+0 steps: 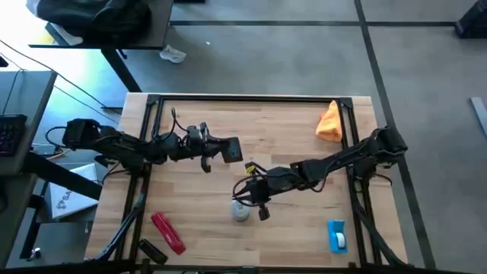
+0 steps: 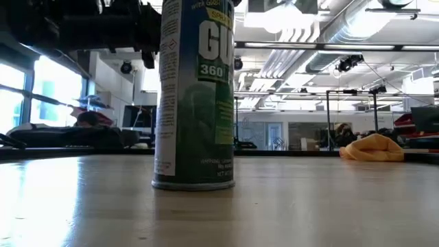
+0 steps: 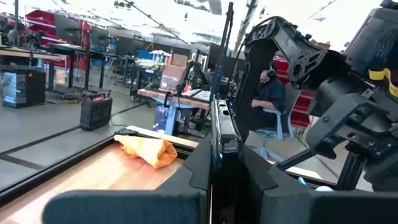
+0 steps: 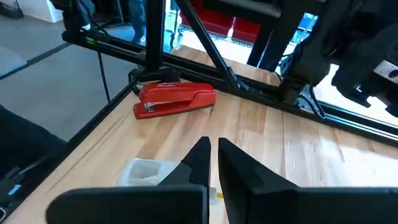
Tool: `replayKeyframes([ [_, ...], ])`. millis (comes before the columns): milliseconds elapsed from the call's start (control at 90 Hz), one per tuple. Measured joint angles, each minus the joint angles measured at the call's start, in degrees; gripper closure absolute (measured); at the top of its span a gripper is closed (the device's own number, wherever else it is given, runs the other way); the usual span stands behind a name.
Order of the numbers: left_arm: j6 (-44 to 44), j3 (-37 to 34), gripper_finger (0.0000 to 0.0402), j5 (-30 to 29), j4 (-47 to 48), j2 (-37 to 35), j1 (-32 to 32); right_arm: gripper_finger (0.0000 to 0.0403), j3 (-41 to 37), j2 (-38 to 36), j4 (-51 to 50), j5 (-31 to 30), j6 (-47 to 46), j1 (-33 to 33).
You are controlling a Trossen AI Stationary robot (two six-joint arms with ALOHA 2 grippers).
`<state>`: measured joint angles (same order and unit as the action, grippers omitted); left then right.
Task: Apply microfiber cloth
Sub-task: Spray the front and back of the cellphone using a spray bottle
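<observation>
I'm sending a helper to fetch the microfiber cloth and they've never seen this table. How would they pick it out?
Start at the wooden table and go to its far right corner, beyond the right hand. The microfiber cloth lies there alone, a soft crumpled orange heap, unlike the rigid red stapler at the near left.

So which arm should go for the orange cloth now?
Probably the right. The microfiber cloth lies in the table's far right corner, on the right arm's side. The right gripper sits mid-table over the spray can; the left gripper is further across.
</observation>
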<state>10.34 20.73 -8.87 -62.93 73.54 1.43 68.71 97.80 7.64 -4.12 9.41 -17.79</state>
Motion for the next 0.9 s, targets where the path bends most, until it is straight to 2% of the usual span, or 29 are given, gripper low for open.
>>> replayKeyframes([
  [244, 0.0, 0.0, 0.0387, 0.0, 0.0, 0.0, 0.0, 0.0403, -0.1, -0.8, 0.3, -0.3, 1.4, -0.1],
  [433, 0.0, 0.0, 0.0387, 0.4, 0.1, 0.0, 0.0, 0.0403, -0.1, -2.7, -1.9, -5.2, 2.6, -0.8],
  [567, 0.0, 0.0, 0.0387, 0.4, 0.0, 0.0, 0.0, 0.0403, -0.1, -2.3, -2.5, -2.9, 2.4, -0.9],
  [900, 0.0, 0.0, 0.0387, 0.4, 0.0, 0.0, 0.0, 0.0403, 0.0, -1.2, -3.2, -1.6, 1.5, -0.8],
])
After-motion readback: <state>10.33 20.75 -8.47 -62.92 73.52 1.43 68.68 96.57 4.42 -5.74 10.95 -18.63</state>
